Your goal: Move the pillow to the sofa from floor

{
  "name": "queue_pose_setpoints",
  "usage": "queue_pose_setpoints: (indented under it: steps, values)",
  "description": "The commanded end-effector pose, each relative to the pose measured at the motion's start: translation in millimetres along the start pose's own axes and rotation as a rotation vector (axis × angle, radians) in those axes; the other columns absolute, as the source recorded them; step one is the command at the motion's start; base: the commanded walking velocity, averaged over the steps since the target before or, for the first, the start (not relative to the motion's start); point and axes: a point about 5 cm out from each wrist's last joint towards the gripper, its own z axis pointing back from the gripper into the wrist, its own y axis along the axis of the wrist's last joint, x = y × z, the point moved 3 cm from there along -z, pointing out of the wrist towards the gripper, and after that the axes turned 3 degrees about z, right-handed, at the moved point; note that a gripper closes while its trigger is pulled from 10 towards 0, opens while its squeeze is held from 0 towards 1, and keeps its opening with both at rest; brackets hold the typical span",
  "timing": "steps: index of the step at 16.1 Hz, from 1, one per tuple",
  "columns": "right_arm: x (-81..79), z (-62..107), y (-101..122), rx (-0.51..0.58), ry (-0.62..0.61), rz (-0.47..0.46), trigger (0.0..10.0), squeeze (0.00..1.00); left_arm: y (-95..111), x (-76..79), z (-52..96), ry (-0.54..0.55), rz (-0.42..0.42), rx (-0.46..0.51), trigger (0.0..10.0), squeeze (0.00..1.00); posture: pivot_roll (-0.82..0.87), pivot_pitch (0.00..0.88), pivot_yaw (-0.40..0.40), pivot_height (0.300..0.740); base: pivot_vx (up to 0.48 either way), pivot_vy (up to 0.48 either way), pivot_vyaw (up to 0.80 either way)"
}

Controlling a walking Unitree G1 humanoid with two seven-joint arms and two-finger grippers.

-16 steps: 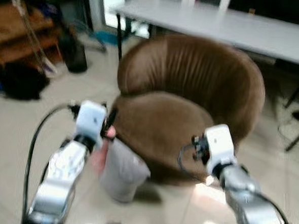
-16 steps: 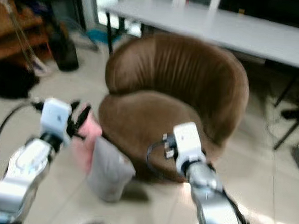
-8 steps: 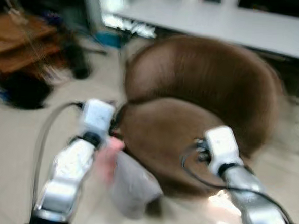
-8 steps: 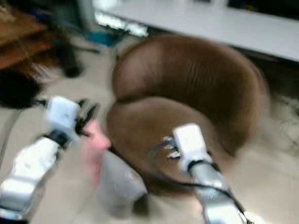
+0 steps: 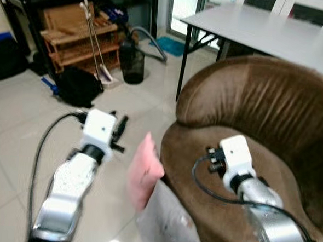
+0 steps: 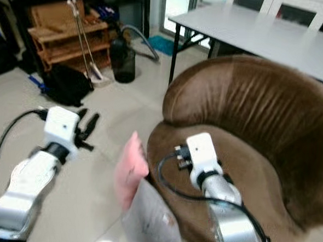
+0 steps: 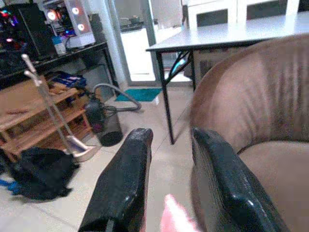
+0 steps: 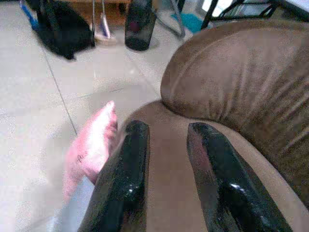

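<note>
A pink pillow (image 5: 144,172) stands on edge on the tiled floor, leaning against the front of the brown round sofa chair (image 5: 250,104). A grey pillow (image 5: 163,225) leans beside it, nearer to me. My left gripper (image 5: 118,132) hovers open to the left of the pink pillow, apart from it; the left wrist view has the pillow's pink tip (image 7: 176,217) just below the fingers (image 7: 128,179). My right gripper (image 8: 169,128) is open and empty over the front of the chair's seat, with the pink pillow (image 8: 91,147) off to one side.
A grey table (image 5: 265,31) stands behind the chair. At the back left are a wooden rack (image 5: 73,39), a black bag (image 5: 76,85), a dark vacuum cleaner and two leaning poles (image 5: 92,40). Open tiled floor (image 5: 18,139) lies to the left.
The whole view has swung, so the chair now sits further right and the pillows lower. The left gripper, earlier right at the pink pillow's top, now stands apart to its left.
</note>
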Motion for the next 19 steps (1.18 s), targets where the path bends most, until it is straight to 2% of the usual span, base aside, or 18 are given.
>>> queue_pose_setpoints:
  steps: [1, 9, 19]
  values:
    - [-2.1, 0.7, 2.5, 0.017, 0.017, -0.026, 10.0, 0.0, 2.2, -7.1, 1.2, 0.017, -0.02, 0.004, 10.0, 0.0, -0.03, 0.027, 0.006, 0.73, 0.0, 0.0, 0.0]
    - [-4.8, 3.7, -2.7, 0.011, 0.034, -0.017, 10.0, 0.0, -8.3, -9.7, 8.5, 0.008, 0.004, -0.004, 10.0, 0.0, -0.03, 0.015, 0.001, 0.665, 0.0, 0.0, 0.0]
    - [-6.6, 5.0, -1.2, 0.015, 0.058, 0.011, 10.0, 0.0, -10.1, -6.8, 12.1, 0.008, 0.012, 0.011, 10.0, 0.0, -0.03, 0.012, -0.009, 0.585, 0.0, 0.0, 0.0]
